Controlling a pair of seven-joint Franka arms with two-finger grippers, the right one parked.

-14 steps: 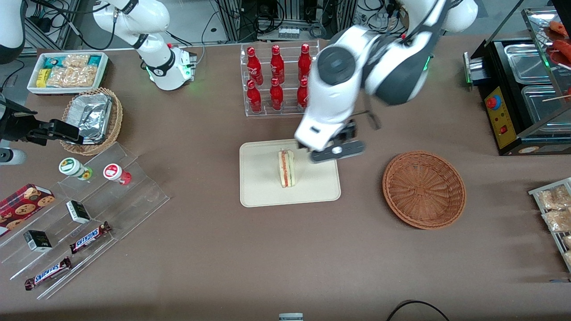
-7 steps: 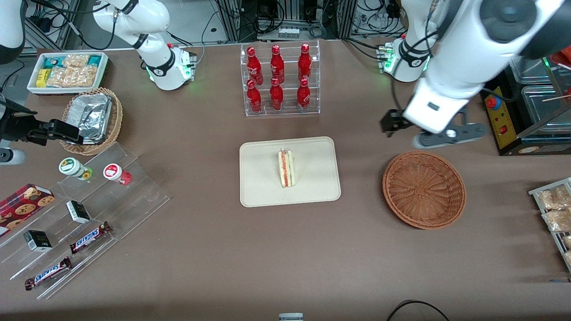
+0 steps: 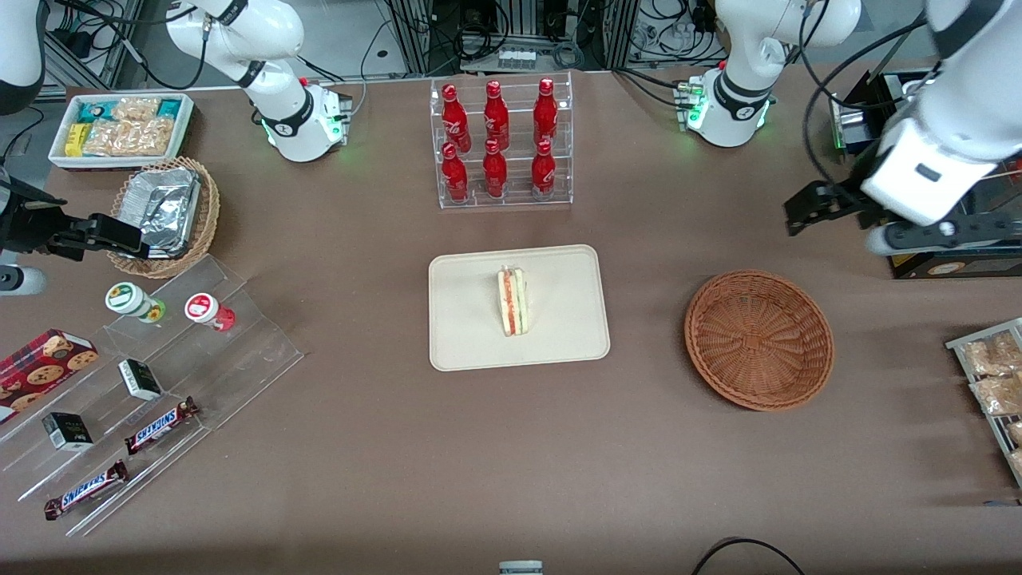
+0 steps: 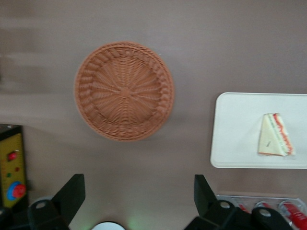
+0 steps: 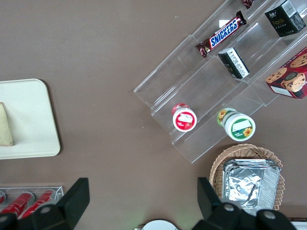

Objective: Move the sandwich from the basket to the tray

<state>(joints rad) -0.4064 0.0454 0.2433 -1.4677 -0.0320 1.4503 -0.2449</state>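
Note:
The sandwich (image 3: 512, 301), a pale wedge with red and green filling, lies on the cream tray (image 3: 455, 351) in the middle of the table. The round reddish-brown basket (image 3: 758, 339) stands beside the tray toward the working arm's end and holds nothing. My gripper (image 3: 805, 209) hangs in the air farther from the front camera than the basket, close to a black machine. It is open and holds nothing. The wrist view looks down past the open gripper (image 4: 138, 191) at the basket (image 4: 123, 90), the tray (image 4: 235, 143) and the sandwich (image 4: 274, 135).
A clear rack of red bottles (image 3: 499, 144) stands farther back than the tray. The black machine with a yellow panel (image 3: 902, 216) sits by the gripper. A wire rack of snack bags (image 3: 994, 375), a foil-lined wicker basket (image 3: 164, 212), a white snack bin (image 3: 120, 128) and stepped acrylic shelves (image 3: 160, 383) line the table's ends.
The gripper has left the tray and swung over the table toward the working arm's end, past the basket. The sandwich stays where it lay on the tray.

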